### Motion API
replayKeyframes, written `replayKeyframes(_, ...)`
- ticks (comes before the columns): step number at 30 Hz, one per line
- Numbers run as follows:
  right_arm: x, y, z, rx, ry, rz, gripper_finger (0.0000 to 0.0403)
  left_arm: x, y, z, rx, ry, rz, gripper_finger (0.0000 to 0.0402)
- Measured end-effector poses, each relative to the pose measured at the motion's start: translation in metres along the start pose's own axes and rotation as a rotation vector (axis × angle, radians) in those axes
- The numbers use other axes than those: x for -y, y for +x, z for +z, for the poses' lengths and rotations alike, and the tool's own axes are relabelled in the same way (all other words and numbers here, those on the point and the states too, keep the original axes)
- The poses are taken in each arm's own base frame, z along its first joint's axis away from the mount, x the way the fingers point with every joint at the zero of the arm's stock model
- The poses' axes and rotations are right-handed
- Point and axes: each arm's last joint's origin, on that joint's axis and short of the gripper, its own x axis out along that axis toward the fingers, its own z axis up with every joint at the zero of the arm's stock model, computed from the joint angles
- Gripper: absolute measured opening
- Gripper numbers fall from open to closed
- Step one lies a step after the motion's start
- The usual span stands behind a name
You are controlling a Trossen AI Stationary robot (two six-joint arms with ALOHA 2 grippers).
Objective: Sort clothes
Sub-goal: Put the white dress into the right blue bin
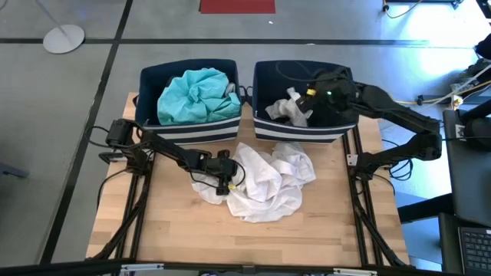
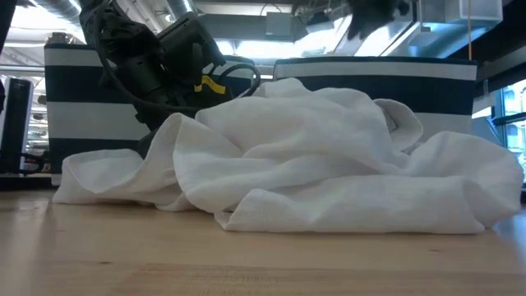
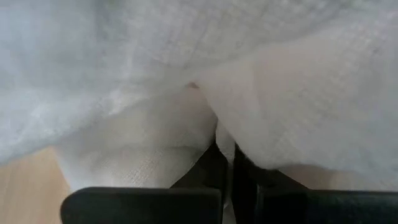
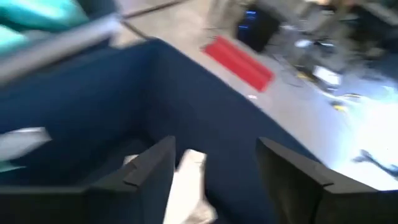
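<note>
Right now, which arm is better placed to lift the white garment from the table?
The left. Its gripper is shut on the white garment at its edge. The right gripper hangs open over the right bin, away from the table.

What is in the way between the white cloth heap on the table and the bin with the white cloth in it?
Nothing visible. The crumpled white fabric garment lies just before the right navy striped bin, the shut left gripper pinching it.
</note>
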Motion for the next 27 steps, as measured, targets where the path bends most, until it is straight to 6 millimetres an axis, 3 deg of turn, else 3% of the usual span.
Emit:
replayKeyframes(6,-0.008,-0.053,0.019,0.041,0.071,0.346,0.0245,0.000,0.000,0.002,0.026,-0.016,-0.002,0.0004)
replayKeyframes(11,-0.048,-0.088,0.007,0.043,-0.025,0.593,0.0238,0.000,0.000,0.003,0.034,-0.034,-0.006,0.0026)
replayKeyframes(19,-0.128,-0.116,-0.048,-0.094,-0.231,0.760,0.0237,0.002,-0.005,0.013,0.026,-0.046,-0.041,0.0134)
replayKeyframes(22,-0.152,-0.120,-0.075,-0.147,-0.313,0.772,0.0237,0.001,-0.022,0.021,-0.022,-0.042,-0.056,0.0155)
replayKeyframes(27,-0.176,-0.115,-0.120,-0.202,-0.384,0.690,0.0237,0.006,-0.058,0.037,0.097,-0.031,-0.086,0.0162)
